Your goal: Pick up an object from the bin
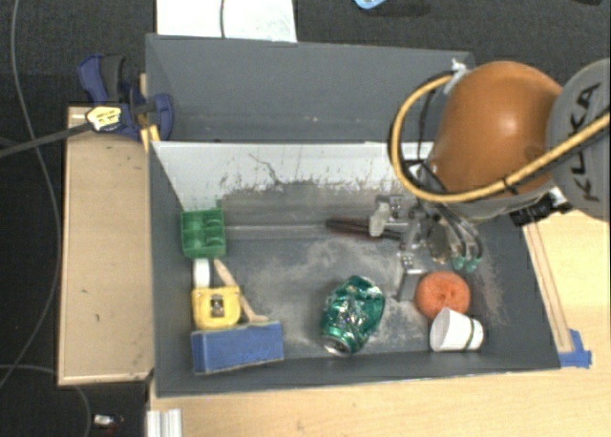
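My gripper (409,268) hangs low over the right half of the bin, beneath the arm's wrist. An orange ball (443,293) lies just to its right, close to it. A white cup (456,332) lies on its side in front of the ball, near the bin's front wall. A crushed green can (351,315) rests on the floor to the gripper's front left. A dark tool with a reddish handle (348,226) lies flat to the gripper's left, near the back wall. Nothing shows in the gripper's grasp.
Along the left wall lie a green block (202,232), a yellow tape measure (216,307) with a white strip beside it, and a blue sponge (237,346) in the front left corner. Bare floor lies between these and the can.
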Motion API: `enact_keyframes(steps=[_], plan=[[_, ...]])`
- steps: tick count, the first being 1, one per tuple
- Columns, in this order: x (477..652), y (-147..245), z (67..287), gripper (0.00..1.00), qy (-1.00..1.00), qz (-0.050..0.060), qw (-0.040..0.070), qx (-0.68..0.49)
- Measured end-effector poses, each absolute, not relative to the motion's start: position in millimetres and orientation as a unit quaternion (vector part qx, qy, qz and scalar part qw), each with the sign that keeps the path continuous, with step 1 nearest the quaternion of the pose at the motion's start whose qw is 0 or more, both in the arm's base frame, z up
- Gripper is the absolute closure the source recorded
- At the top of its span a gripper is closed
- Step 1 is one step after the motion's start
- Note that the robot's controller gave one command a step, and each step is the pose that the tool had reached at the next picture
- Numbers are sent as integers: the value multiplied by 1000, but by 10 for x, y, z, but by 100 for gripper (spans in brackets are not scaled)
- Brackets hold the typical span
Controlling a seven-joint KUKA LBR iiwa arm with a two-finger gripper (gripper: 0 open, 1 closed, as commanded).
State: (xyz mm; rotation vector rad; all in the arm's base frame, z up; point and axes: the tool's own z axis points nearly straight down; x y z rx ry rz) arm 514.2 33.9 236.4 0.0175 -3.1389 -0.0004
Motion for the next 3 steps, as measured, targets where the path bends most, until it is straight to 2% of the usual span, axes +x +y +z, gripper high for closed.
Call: enact_keyframes(steps=[1,2,3], plan=[[5155,337,2389,0,-1000,0,-2,5],[5087,560,1853,0,-999,-1,-5,-37],[5033,698,1517,0,-998,-1,-3,-57]])
